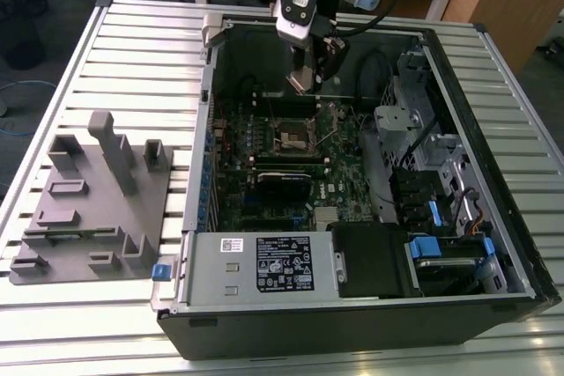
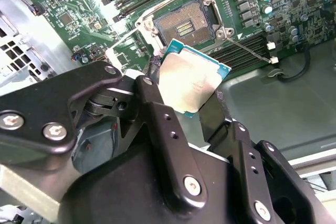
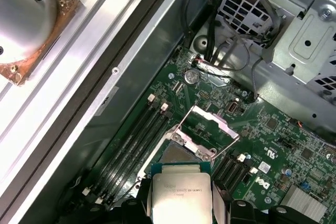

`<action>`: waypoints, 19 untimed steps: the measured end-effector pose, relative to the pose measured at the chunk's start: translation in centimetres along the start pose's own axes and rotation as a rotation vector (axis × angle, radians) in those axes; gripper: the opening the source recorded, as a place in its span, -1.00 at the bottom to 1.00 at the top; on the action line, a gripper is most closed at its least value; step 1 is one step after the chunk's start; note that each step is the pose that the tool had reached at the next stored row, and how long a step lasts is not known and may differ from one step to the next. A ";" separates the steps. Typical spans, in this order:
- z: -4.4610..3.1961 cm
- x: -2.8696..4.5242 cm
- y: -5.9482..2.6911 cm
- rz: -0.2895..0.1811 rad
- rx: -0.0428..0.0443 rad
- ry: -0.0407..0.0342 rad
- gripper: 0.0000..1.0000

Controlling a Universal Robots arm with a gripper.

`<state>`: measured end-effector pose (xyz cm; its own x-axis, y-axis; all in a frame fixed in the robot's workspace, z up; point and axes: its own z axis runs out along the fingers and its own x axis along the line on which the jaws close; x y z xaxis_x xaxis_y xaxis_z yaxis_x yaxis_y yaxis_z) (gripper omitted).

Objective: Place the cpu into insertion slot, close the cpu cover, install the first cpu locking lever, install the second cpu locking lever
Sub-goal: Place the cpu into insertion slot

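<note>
Presently: hand (image 2: 185,97) clamped on the cpu (image 2: 192,80) by two opposite edges, held in the air near the insertion slot (image 2: 184,23), not seated.

Noted: the chip is square, so it has no long axis; its grey metal top faces both wrist cameras, and in the second wrist view it sits turned against the slot's frame, one corner toward the slot. The main risk is judged to be a skewed or tilted descent that bends the exposed contacts. A thin edge grip could also let the chip slip. The cpu cover (image 3: 212,120) stands raised and a released lever (image 2: 249,48) juts beside the slot; either could catch the chip or fingers. The open computer case (image 1: 352,305) rests on the slatted worktop (image 1: 70,68).
</note>
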<state>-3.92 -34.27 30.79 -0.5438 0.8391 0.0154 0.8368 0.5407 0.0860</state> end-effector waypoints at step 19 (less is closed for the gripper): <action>0.04 0.00 0.00 0.100 -0.0011 -0.0093 0.08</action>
<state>-3.92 -34.27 30.75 -0.4569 0.8894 0.0147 0.8868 0.4541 0.0856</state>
